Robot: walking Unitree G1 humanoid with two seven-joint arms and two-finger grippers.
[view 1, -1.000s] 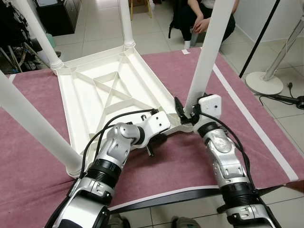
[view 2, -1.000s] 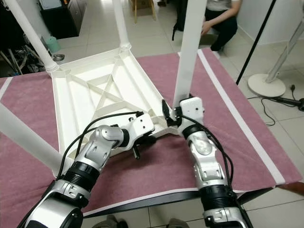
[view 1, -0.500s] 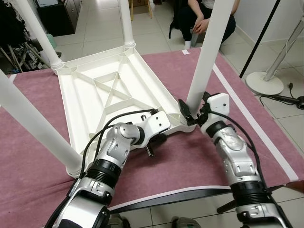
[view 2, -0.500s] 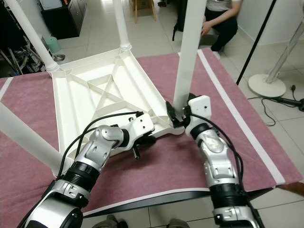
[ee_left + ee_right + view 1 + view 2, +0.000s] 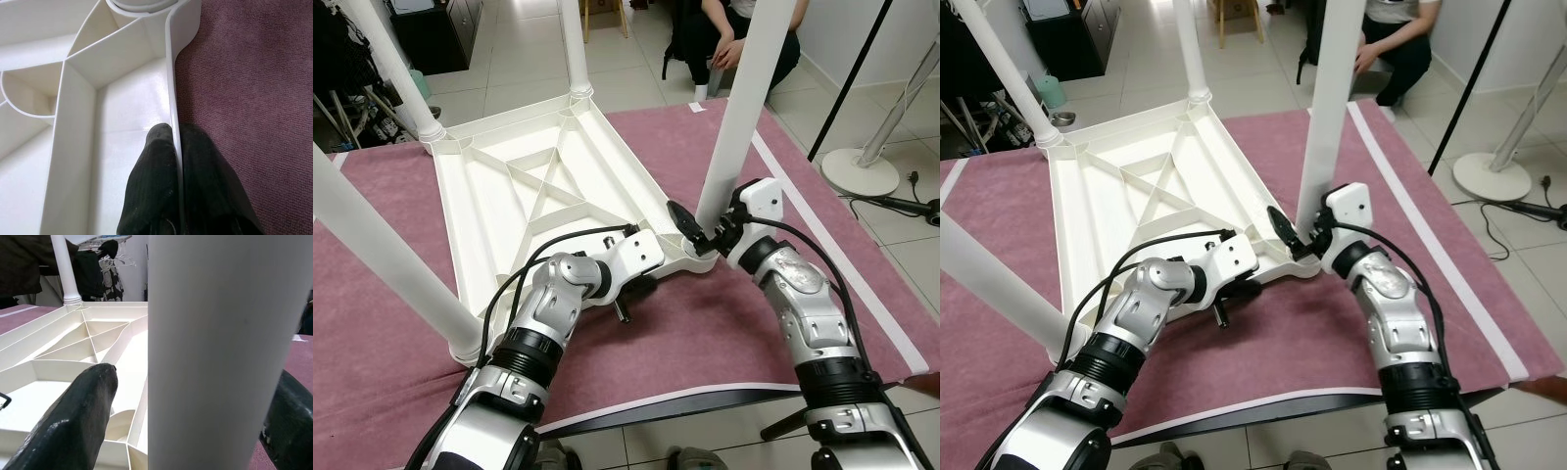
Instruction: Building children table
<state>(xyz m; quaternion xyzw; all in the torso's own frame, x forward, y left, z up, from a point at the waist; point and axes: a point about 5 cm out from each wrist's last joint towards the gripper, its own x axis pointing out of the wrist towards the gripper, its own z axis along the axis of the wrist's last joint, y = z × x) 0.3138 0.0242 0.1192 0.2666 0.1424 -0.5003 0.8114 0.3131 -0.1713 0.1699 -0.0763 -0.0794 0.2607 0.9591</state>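
Note:
A white plastic children's table (image 5: pixel 489 211) lies upside down on a maroon cloth (image 5: pixel 705 323), with its legs pointing up. My left gripper (image 5: pixel 175 134) is shut on the table's thin side rim (image 5: pixel 172 88), one finger inside and one outside, near the near-right corner. My right gripper (image 5: pixel 705 230) straddles the base of the near-right leg (image 5: pixel 739 117) where it enters the corner socket. In the right wrist view this leg (image 5: pixel 215 352) stands between the two black fingers (image 5: pixel 78 416), with a gap on one side, so the gripper is open.
Three more legs stand at the other corners: far left (image 5: pixel 396 73), far middle (image 5: pixel 573 49), near left (image 5: pixel 382 255). A person (image 5: pixel 734 39) crouches behind the table. A white stand base (image 5: pixel 859 168) and a black pole (image 5: pixel 847 83) stand on the floor to the right.
My right wrist has swung out to the right around the base of the leg, and its fingers still straddle it. The left gripper and the table have not moved.

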